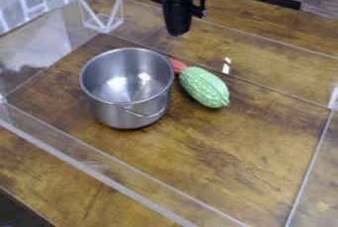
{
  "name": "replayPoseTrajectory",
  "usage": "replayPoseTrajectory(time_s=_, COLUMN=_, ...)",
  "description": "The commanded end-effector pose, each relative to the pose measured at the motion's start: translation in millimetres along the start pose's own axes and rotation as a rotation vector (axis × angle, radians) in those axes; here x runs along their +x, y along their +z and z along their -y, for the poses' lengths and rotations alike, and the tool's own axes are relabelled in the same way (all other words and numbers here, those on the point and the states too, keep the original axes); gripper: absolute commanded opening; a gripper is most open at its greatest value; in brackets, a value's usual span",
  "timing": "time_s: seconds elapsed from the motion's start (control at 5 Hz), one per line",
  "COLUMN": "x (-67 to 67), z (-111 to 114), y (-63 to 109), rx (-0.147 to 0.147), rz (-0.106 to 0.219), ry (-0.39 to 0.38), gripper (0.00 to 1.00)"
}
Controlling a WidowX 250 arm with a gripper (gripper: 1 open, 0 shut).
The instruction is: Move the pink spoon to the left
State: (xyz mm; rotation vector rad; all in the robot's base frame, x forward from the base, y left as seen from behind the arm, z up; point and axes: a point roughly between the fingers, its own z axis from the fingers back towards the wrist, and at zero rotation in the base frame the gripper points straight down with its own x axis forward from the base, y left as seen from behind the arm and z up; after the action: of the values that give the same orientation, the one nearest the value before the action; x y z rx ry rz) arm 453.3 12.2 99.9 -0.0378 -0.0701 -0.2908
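Note:
Only a small reddish-pink tip of the pink spoon (pixel 177 65) shows, lying on the wooden table between the steel pot (pixel 126 87) and the bumpy green vegetable (pixel 204 86). My black gripper (pixel 177 32) hangs pointing down above and behind that tip, clear of it. Its fingers are together and nothing is between them. The rest of the spoon is hidden behind the pot's rim and the vegetable.
A clear plastic wall (pixel 158 187) rings the work area, with a clear triangular stand (pixel 101 16) at the back left. A thin white streak (pixel 226 68) lies just behind the vegetable. The pot stands left of centre.

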Motion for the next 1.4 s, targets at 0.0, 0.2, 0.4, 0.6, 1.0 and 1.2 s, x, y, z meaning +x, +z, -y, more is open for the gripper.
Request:
replayPoseTrajectory(time_s=0.0, x=5.6, z=-1.6, y=70.7, rx=0.048, rz=0.161, ry=-0.001, gripper=0.0)
replayPoseTrajectory(time_s=0.2, x=3.4, z=-2.5, y=82.2, rx=0.046, rz=0.186, ry=0.003, gripper=0.0)
replayPoseTrajectory(time_s=0.4, x=-3.8, z=-2.9, y=86.5, rx=0.031, rz=0.2, ry=0.005, gripper=0.0)
replayPoseTrajectory(time_s=0.6, x=-14.1, z=-3.7, y=75.8, rx=0.006, rz=0.214, ry=0.018, gripper=0.0)
replayPoseTrajectory(time_s=1.0, x=-23.6, z=5.2, y=47.8, rx=-0.024, rz=0.245, ry=0.068, gripper=0.0)
replayPoseTrajectory(time_s=1.2, x=-25.4, z=5.8, y=64.3, rx=-0.017, rz=0.246, ry=0.022, gripper=0.0)
